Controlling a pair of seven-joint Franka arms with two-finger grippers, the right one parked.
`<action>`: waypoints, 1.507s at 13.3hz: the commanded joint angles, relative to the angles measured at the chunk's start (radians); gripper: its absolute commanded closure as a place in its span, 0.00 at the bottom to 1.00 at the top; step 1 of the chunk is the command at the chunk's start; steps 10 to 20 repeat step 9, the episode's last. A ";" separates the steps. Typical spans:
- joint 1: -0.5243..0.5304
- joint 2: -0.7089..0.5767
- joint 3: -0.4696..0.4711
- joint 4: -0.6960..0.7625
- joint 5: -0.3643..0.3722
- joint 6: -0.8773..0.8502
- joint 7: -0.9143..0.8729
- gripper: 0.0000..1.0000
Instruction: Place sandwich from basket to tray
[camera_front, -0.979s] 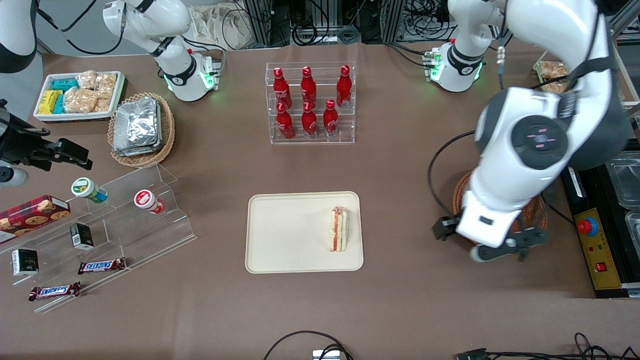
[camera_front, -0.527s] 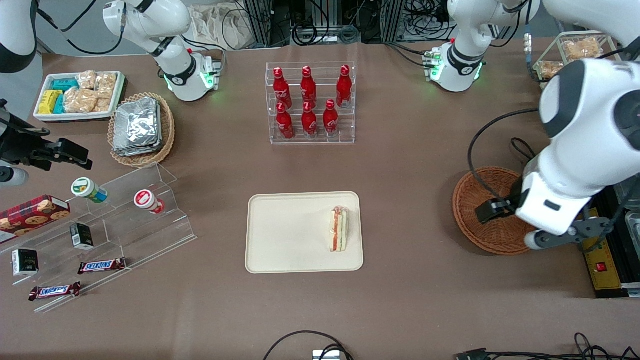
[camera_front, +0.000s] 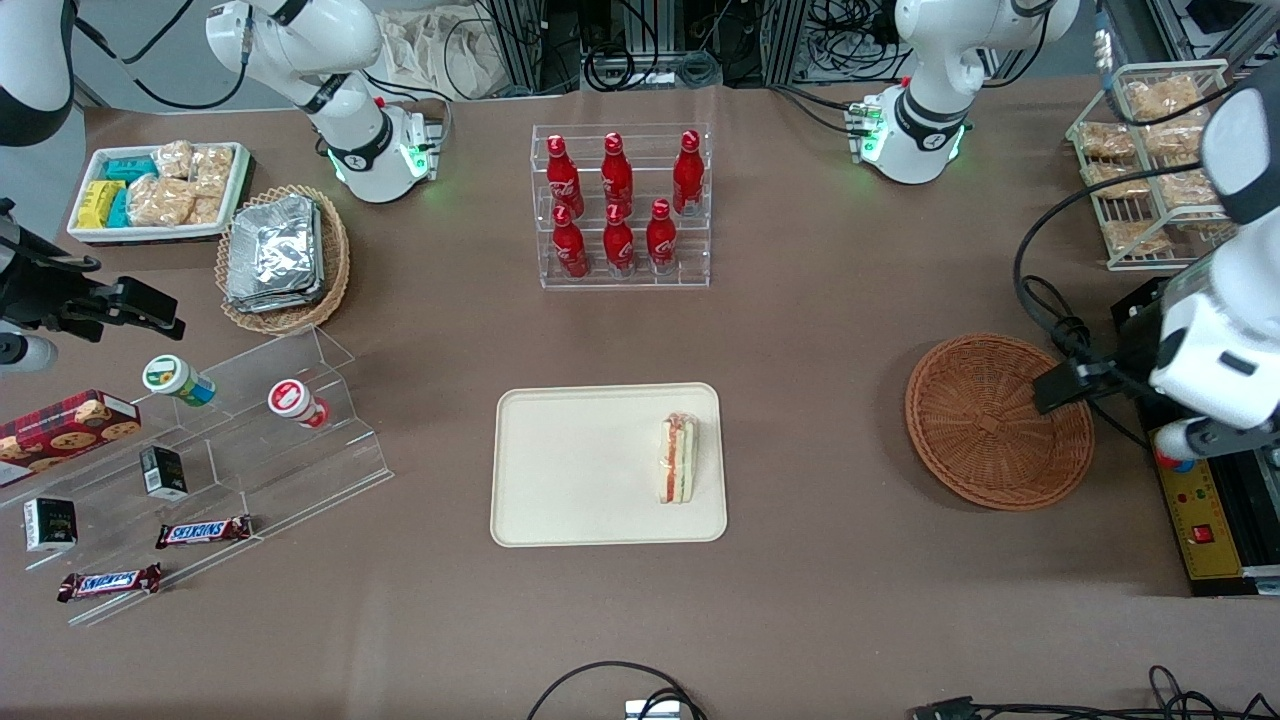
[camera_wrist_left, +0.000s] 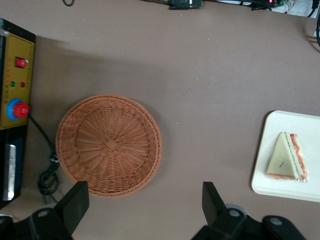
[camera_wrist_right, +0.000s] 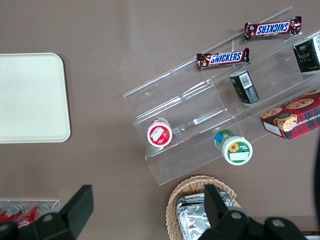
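The sandwich (camera_front: 678, 460) stands on its edge on the cream tray (camera_front: 570, 470), near the tray edge that faces the working arm's end. The reddish-brown wicker basket (camera_front: 998, 422) is empty. In the left wrist view my gripper (camera_wrist_left: 144, 205) is open and empty, high above the table, with a view of the basket (camera_wrist_left: 109, 145) and the tray (camera_wrist_left: 300, 122), where the sandwich (camera_wrist_left: 286, 157) lies. In the front view the hand (camera_front: 1210, 380) hangs over the table near the basket. A part of the tray shows in the right wrist view (camera_wrist_right: 30, 97).
A clear rack of red bottles (camera_front: 620, 205) stands farther from the camera than the tray. A control box with a red button (camera_front: 1195, 500) and a wire rack of bagged snacks (camera_front: 1150, 160) are at the working arm's end. A tan basket of foil packets (camera_front: 283, 255) and an acrylic stand (camera_front: 220, 440) are at the parked arm's end.
My left arm has swung away from above the basket toward its own end of the table, which uncovers the whole basket. The sandwich and tray have not moved.
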 joint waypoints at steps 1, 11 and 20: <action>0.021 -0.119 -0.006 -0.119 -0.013 0.003 0.075 0.00; 0.072 -0.314 -0.012 -0.274 -0.016 -0.031 0.213 0.00; 0.072 -0.314 -0.012 -0.274 -0.016 -0.031 0.213 0.00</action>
